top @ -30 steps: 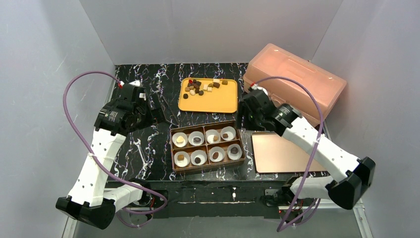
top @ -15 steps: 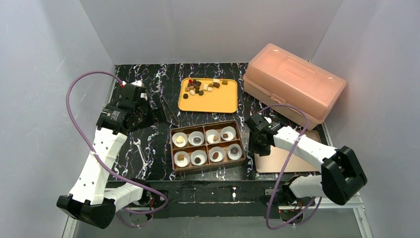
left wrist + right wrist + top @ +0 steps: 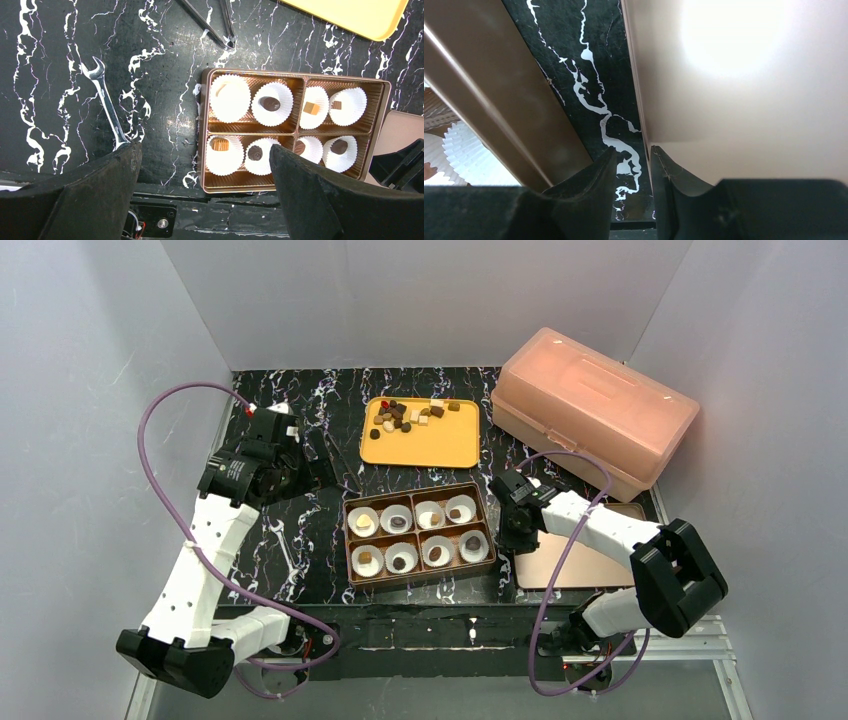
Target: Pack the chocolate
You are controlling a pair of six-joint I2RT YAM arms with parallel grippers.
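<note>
Lowered from above the middle of the black white-veined marble table [image 3: 300, 430], the right pincer [image 3: 633, 157] now sits low at the left rim of the flat rose-gold metal lid [image 3: 590, 570]. Its jaws are narrowed astride that rim, but a sliver of table shows beside the left finger, so I judge it not yet clamped. The left pincer [image 3: 205, 155] hangs wide open and empty above the brown four-compartment box [image 3: 418, 580]. Packing looks nearly done: each of the eight white pleated paper cups [image 3: 230, 97] holds one small piece of chocolate [image 3: 270, 103], while loose spare pieces [image 3: 405, 415] lie at the far end of the yellow plastic tray [image 3: 420, 445], well apart from the box. What seems left is lifting the lid and setting it on. The pieces are too small to show a heading. The box holding them has its long axis across the table, left to right and slightly skewed, with the lid roughly parallel just beside its right end.
</note>
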